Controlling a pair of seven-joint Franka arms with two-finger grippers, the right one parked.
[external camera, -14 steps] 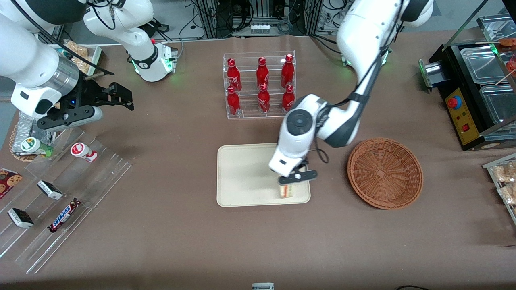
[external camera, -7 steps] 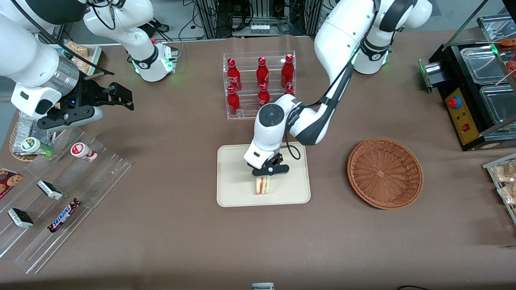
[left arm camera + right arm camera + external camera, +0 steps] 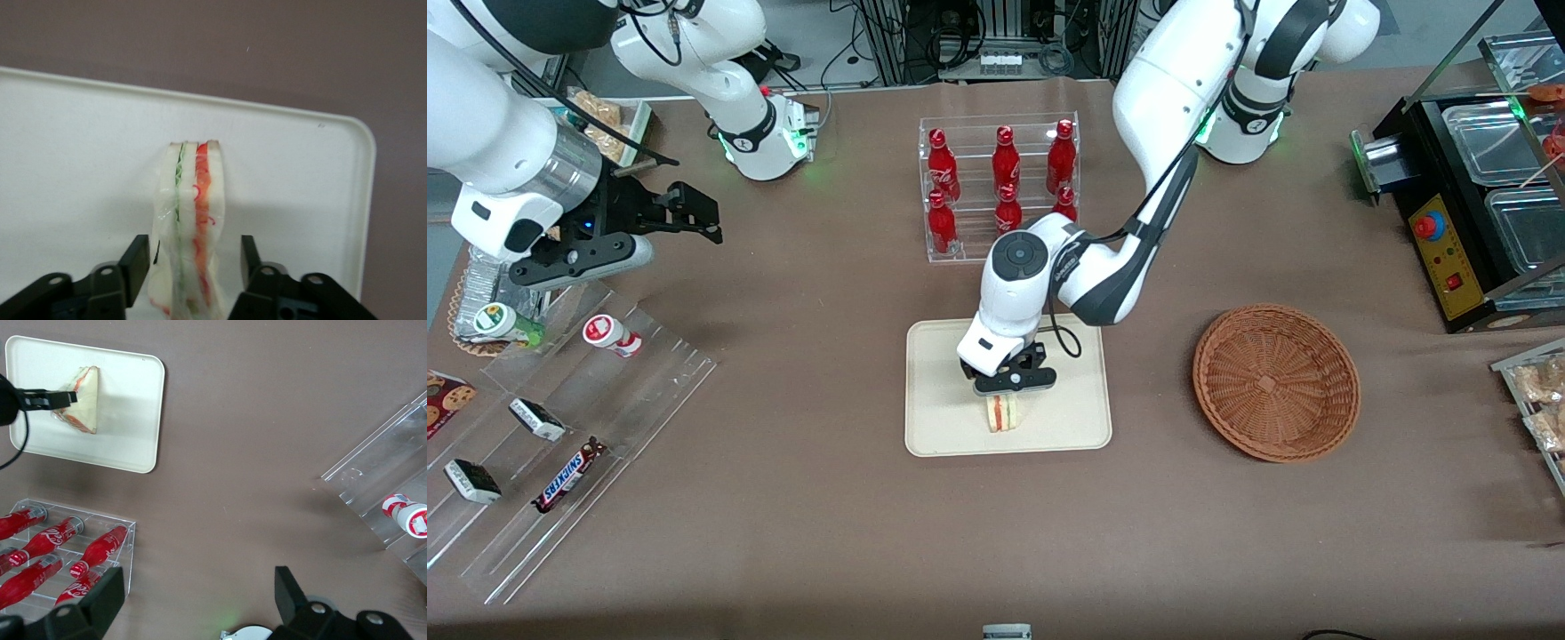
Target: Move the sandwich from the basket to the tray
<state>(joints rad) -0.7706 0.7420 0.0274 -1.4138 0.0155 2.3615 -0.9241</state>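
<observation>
The sandwich [image 3: 1003, 413] stands on its edge on the cream tray [image 3: 943, 418], in the part nearer the front camera. In the left wrist view the sandwich [image 3: 193, 213] shows white bread with green and red-orange layers, on the tray [image 3: 80, 147]. My left gripper [image 3: 1011, 384] is right above it. Its fingers [image 3: 137, 257] straddle the sandwich with a small gap on each side, so the gripper [image 3: 193, 252] is open. The right wrist view also shows the sandwich [image 3: 83, 400] on the tray [image 3: 127, 420]. The wicker basket [image 3: 1276, 382] sits empty beside the tray, toward the working arm's end.
A clear rack of red bottles [image 3: 1000, 187] stands farther from the front camera than the tray, close to my forearm. Clear snack racks [image 3: 560, 427] lie toward the parked arm's end. A black appliance [image 3: 1476, 204] stands toward the working arm's end.
My left gripper carried the sandwich from the tray's basket-side edge toward its middle, lowered it onto the tray, and its fingers have now parted from it.
</observation>
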